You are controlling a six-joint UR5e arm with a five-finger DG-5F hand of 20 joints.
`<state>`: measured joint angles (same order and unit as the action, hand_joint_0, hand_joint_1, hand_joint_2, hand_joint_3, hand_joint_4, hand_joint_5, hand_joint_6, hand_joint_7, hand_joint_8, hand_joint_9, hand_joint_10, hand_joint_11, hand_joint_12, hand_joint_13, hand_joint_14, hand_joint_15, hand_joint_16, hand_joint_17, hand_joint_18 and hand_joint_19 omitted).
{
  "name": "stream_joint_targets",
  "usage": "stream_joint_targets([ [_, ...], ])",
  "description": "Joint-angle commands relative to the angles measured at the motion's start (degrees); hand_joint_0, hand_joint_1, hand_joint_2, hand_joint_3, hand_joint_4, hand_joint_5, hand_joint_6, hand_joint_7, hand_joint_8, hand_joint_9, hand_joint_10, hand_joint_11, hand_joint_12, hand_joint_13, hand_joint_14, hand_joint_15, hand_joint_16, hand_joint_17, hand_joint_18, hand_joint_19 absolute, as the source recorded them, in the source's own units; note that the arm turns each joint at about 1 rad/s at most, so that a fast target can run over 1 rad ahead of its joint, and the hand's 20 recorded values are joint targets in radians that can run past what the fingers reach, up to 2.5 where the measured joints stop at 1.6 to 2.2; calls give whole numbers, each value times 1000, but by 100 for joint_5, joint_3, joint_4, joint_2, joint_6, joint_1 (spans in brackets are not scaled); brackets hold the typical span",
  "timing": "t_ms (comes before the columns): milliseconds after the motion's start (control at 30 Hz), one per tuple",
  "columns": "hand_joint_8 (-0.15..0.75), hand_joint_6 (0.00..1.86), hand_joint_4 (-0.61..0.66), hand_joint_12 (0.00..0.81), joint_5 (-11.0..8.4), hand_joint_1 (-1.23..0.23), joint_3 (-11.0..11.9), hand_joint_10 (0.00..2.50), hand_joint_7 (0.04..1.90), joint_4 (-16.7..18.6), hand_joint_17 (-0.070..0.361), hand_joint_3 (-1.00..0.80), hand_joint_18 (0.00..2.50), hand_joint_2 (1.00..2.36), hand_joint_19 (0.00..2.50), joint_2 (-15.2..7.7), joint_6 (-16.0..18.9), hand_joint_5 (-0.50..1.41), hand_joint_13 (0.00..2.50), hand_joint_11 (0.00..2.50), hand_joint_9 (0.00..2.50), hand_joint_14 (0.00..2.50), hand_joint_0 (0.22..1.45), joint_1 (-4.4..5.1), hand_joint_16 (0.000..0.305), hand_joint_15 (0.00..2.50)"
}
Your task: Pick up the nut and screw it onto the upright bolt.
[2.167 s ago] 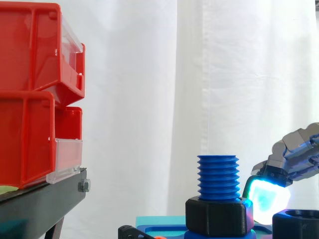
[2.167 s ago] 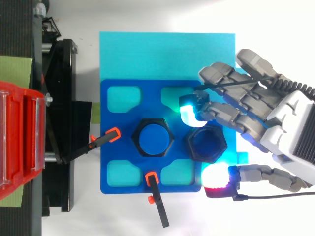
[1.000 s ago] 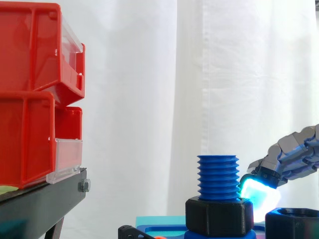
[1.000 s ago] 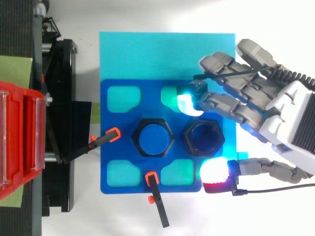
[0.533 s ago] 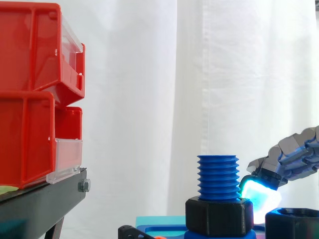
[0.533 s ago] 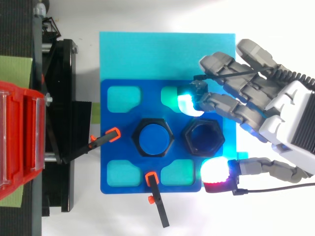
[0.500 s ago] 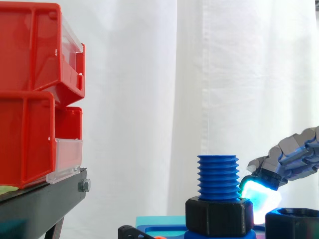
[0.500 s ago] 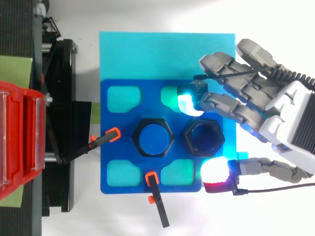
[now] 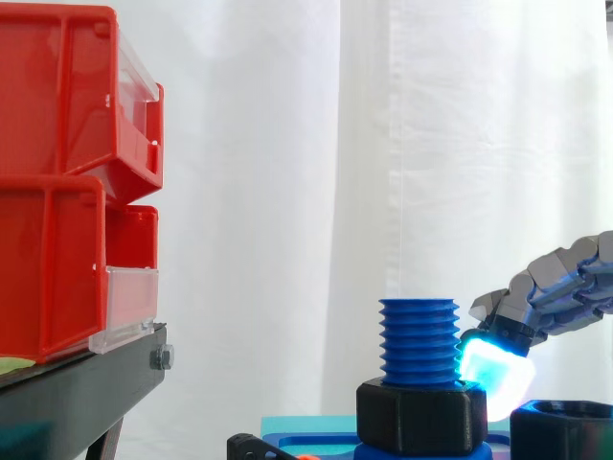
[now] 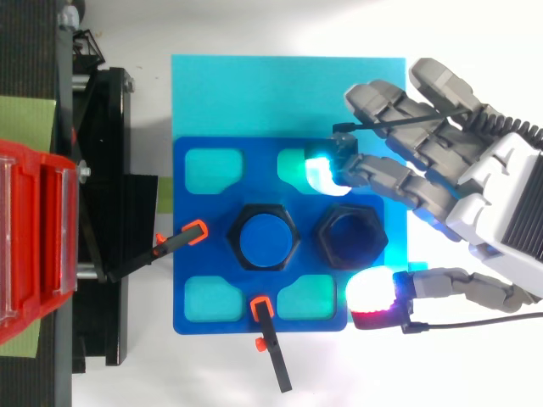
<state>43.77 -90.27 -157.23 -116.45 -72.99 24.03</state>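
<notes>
Hand (image 10: 501, 199) is open: fingers loosely bent and spread, holding nothing. The loose black nut (image 10: 323, 239) sits under the fingers on the blue plate (image 10: 195, 254), btw the cyan finger pad (image 10: 325, 176) and the red-glowing thumb pad (image 10: 371, 295). A gap shows at the thumb side; the finger side is too tight to call. The upright bolt (image 9: 419, 340) stands just past the fingertips, w/ a black hex collar (image 9: 417, 417) at its base. Risks: if the 2 pads close off-centre, the nut prob skids toward that collar or tips up on an edge. In the side view the cyan pad looks v. close to the thread, so a bump is poss. on the lift. A tilted nut would likely cross-thread. Containers: 2 stacked red bins (image 9: 57, 115) w/ clear fronts, well beyond the bolt on the side away from the hand; contents can't be made out.
</notes>
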Motion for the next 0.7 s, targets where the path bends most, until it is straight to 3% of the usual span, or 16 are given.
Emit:
stream_joint_targets([
  [0, 263, 502, 178, 395, -9, -636, 27, 0, 664, -150, 131, -500, 0, 1000, 0, 0, 4, -289, 81, 0, 0, 0, 394, -4, 58, 0],
  [300, 285, 501, 184, 422, 0, -595, 27, 0, 659, -167, 144, -500, 0, 1000, 0, 0, 4, -289, 81, 0, 0, 0, 341, -4, 64, 0],
  [667, 279, 501, 198, 399, 79, -716, 27, 0, 665, -431, 133, -500, 28, 1000, 0, 0, 101, -268, 154, 0, 64, 0, 391, -4, 59, 0],
])
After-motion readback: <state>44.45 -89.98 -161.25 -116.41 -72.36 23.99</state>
